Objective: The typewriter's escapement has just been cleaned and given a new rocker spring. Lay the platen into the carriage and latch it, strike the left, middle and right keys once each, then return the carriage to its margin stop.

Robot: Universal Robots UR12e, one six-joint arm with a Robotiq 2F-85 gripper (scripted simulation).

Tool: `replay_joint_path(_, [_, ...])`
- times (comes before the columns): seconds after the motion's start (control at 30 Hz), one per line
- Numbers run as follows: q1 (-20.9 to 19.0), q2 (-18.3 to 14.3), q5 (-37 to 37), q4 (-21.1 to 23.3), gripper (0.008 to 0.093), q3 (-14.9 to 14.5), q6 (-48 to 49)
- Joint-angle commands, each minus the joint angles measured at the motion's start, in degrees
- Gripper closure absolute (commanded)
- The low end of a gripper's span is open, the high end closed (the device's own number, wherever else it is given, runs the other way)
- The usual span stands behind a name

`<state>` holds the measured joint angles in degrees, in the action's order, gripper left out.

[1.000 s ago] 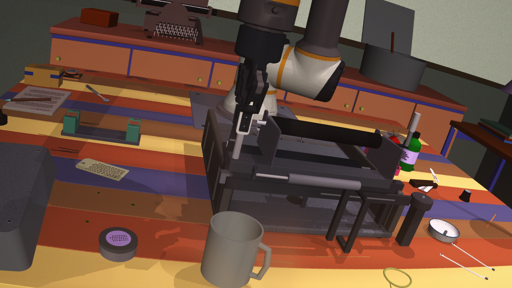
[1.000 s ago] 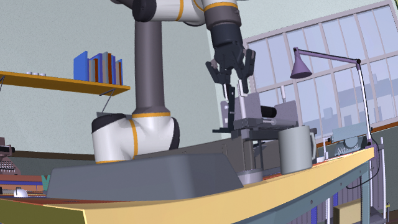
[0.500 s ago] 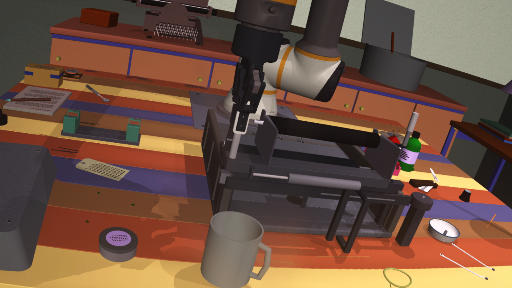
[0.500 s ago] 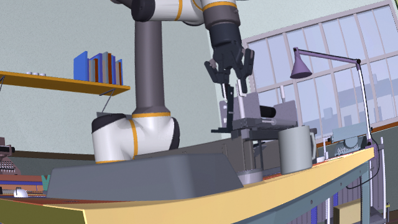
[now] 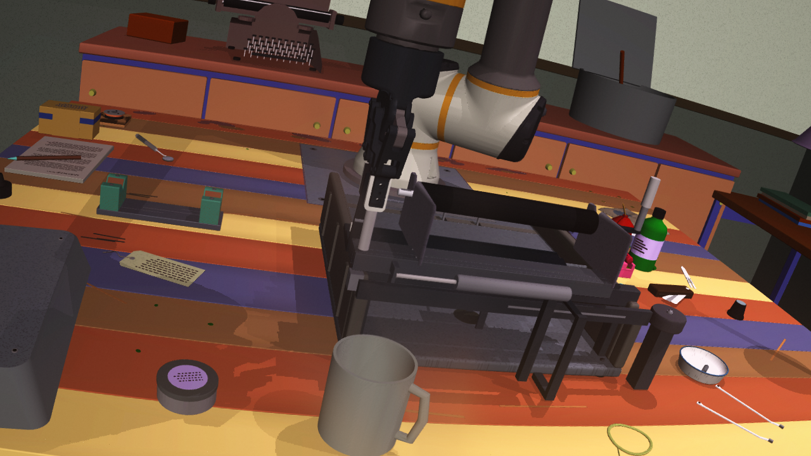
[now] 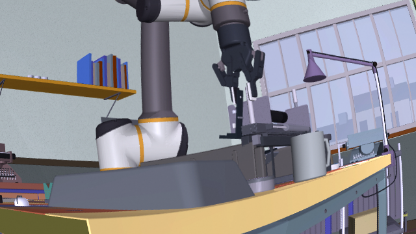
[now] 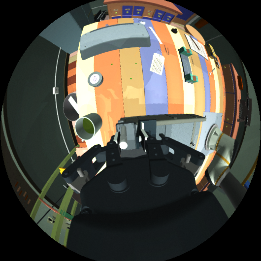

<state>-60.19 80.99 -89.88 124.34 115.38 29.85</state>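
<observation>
The typewriter's keys are hidden under the dark frame (image 5: pixel 453 295). The black platen (image 5: pixel 505 209) lies across the carriage (image 5: pixel 488 249), between its two grey end plates. An upright light-grey lever (image 5: pixel 368 221) (image 6: pixel 251 107) (image 7: pixel 123 138) at the carriage's left end is held near its top by my closed gripper (image 5: pixel 379 190) (image 6: pixel 242 92) (image 7: pixel 131 141), which comes down from above. A thick dark stop plate (image 5: pixel 334 249) stands at the frame's left end, close beside the lever.
A grey cover (image 5: pixel 34 317) lies on the bench's near left. A grey mug (image 5: pixel 368 391) stands just in front of the frame, with a round tin (image 5: pixel 187 384) to its left. A dark post (image 5: pixel 652 346), a green bottle (image 5: pixel 649 238) and a small dish (image 5: pixel 703 363) stand to the right.
</observation>
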Motion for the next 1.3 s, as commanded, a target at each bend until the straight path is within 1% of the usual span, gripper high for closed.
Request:
replay_joint_path(0.0, [0.06,0.01,-0.12,0.05,0.0934,-0.08,0.02])
replay_joint_path(1.27, [0.94,-0.29,-0.12,-0.03,0.0934,-0.46,0.90])
